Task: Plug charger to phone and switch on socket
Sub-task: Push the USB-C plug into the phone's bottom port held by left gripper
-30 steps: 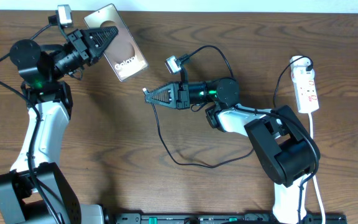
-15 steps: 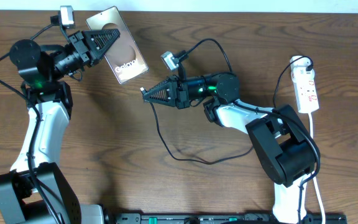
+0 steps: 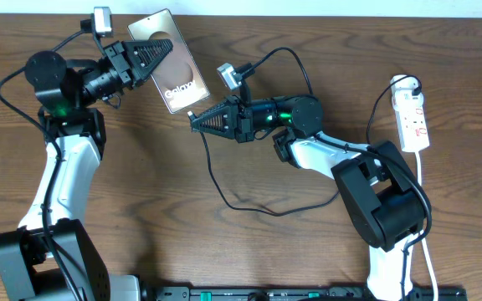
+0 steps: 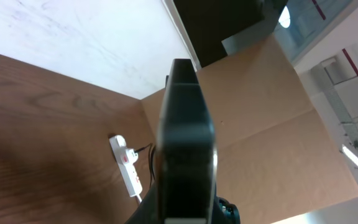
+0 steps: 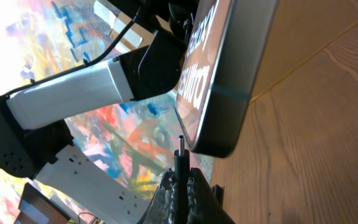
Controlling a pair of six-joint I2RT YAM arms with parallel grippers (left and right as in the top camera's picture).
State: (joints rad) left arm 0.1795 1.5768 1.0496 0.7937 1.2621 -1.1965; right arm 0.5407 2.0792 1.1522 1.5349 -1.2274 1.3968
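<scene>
Pinching the charger [image 5: 180,148], right pincer [image 5: 179,176] just beside phone [image 5: 221,74] clamped in left pincer [image 3: 162,48].

This is a robotics lab or test room, rigged for recording. A wood-grain tabletop [image 3: 141,192] carries two white-and-black robot arms, the left arm [image 3: 57,176] and the right arm [image 3: 366,180]. A black rail [image 3: 308,293] with small green lights runs along the near edge. Each arm bears a small cabled camera [image 3: 102,18] at its wrist. In the left wrist view a plain white wall [image 4: 67,43] stands behind the tabletop, beside a large sheet of brown cardboard [image 4: 272,124], with a strip light [image 4: 353,155] beyond. The right wrist view catches a brightly coloured painted surface [image 5: 48,43] in the background.
</scene>
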